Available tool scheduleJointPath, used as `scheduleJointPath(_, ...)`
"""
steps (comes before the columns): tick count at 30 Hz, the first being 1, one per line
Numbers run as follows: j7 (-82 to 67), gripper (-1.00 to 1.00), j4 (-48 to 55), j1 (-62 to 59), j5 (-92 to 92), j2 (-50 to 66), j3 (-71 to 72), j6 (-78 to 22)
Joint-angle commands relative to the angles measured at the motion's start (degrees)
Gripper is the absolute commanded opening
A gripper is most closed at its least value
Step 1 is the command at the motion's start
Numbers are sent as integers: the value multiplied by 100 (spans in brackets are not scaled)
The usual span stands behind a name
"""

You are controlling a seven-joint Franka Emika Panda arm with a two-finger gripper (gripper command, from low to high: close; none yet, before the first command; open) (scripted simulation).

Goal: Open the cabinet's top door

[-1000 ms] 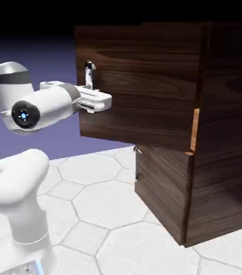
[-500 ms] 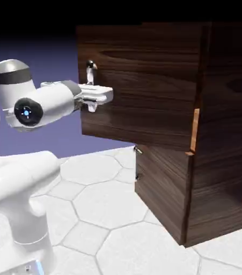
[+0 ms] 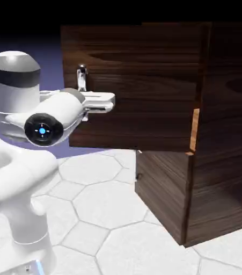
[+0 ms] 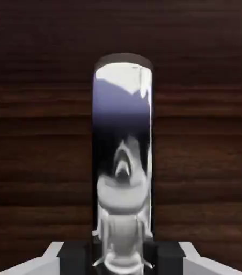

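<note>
Okay, so the room is a blue-violet backdrop (image 3: 50, 64) that goes black at the top, over a floor (image 3: 112, 215) of pale tiles with grey lines between them. On the exterior view's right stands the big dark wood cabinet (image 3: 230, 134). Its top door (image 3: 136, 86) is swung out, reaching toward the exterior view's left, well clear of the line of the lower door (image 3: 160, 193). The white arm (image 3: 18, 177) is on the left, with its hand up at the top door.

The pincer (image 4: 121, 258) is narrow, closed on the door's shiny silver handle (image 4: 122, 161). The handle stands upright, and the two dark finger tips (image 4: 74, 258) sit against either side of it, near the bottom of the hand view.

Only the exterior view gives you how far out the door hangs, plus the orange-tan strip (image 3: 195, 129) by the hinge side and the little knob (image 3: 139, 176) on the lower door. The hand view is mostly dark grain and handle, but it shows the grip straight on, with pale reflections in the metal and a thin slice of backdrop along the right edge.
</note>
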Motion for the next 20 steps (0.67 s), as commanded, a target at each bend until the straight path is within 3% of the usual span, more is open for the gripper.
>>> scheduleJointPath(1, -115, -100, 137, 105, -141, 207, -118, -105)
scheduleJointPath(18, -2043, -100, 3065, 2351, -1940, 3672, -2165, -2300)
scheduleJointPath(19, -2043, 100, 3065, 2351, -1940, 3673, -2165, -2300)
scheduleJointPath(20, -2043, 100, 3065, 2351, -1940, 3673, -2165, -2300)
